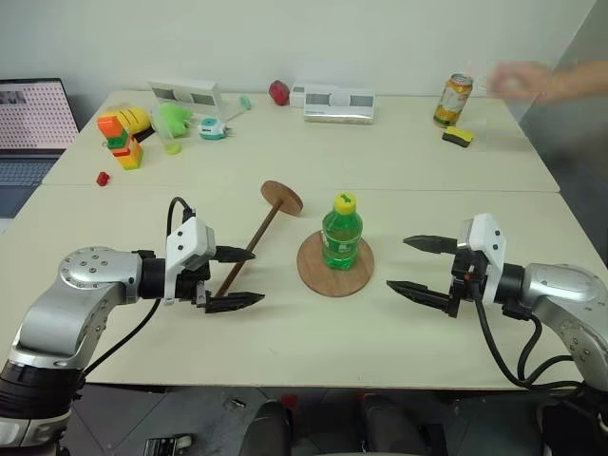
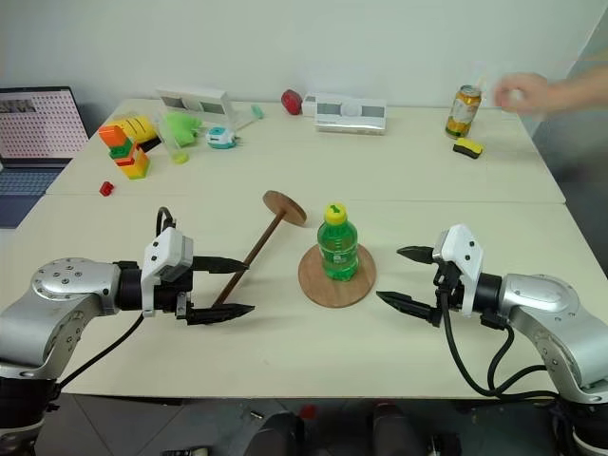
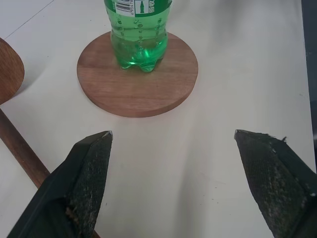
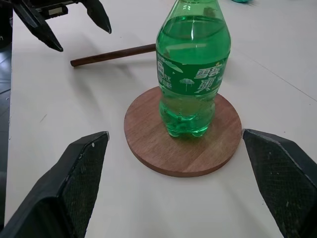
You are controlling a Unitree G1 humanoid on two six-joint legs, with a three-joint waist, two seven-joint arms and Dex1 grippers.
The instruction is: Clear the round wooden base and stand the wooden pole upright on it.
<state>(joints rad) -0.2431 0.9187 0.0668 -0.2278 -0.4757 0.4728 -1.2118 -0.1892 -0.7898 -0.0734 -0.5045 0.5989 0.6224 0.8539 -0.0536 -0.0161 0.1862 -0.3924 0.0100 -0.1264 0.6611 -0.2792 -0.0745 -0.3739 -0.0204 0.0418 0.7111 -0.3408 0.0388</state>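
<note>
The round wooden base (image 4: 183, 148) is smooth, matt reddish-brown wood with fine grain. The wooden pole (image 1: 249, 243) is darker wood. The bottle (image 4: 192, 74) is glossy clear green plastic. The worktop (image 1: 285, 332) is matt cream.

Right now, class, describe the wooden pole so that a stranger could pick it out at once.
On the near table, just left of the green bottle standing on a wooden disc, lies the wooden pole. It is the only thin dark rod, ending in a small round disc.

Table (image 1: 285, 332) with base (image 1: 313, 275), pole (image 1: 249, 245)
</note>
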